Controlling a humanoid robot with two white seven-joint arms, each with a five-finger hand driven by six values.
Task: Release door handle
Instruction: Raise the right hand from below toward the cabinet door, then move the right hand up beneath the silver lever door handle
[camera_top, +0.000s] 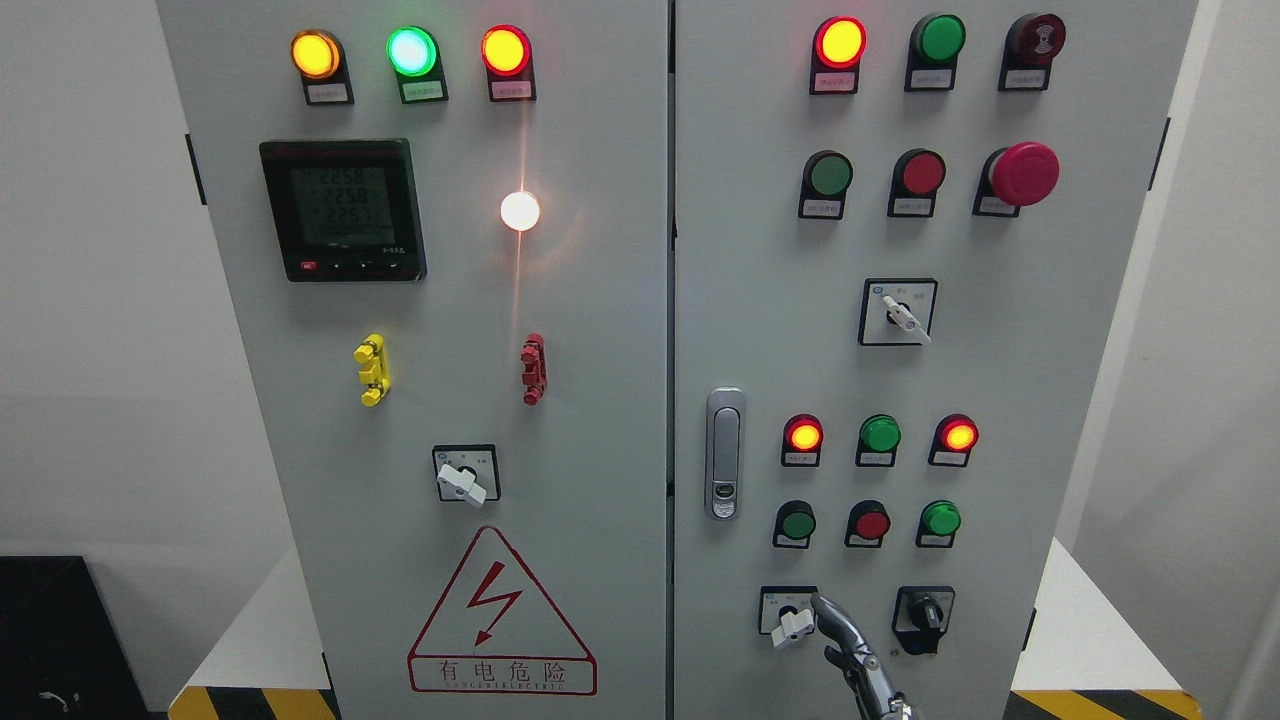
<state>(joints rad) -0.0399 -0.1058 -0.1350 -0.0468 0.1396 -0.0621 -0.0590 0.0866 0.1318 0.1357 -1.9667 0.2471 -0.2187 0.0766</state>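
Observation:
The silver door handle (724, 453) lies flush in its housing on the left edge of the cabinet's right door (1040, 400). Nothing touches it. My right hand (845, 645) pokes up from the bottom edge, well below and to the right of the handle. Only its metal fingers show; they are spread and hold nothing. One fingertip (822, 603) points up beside the white knob of a rotary switch (793, 622). The left hand is out of the picture.
Both grey cabinet doors look shut, the seam (670, 360) running between them. Indicator lamps, push buttons, a red emergency button (1022, 173) and rotary switches stick out of the right door. The left door carries a meter (343, 210) and a shock-warning triangle (498, 620).

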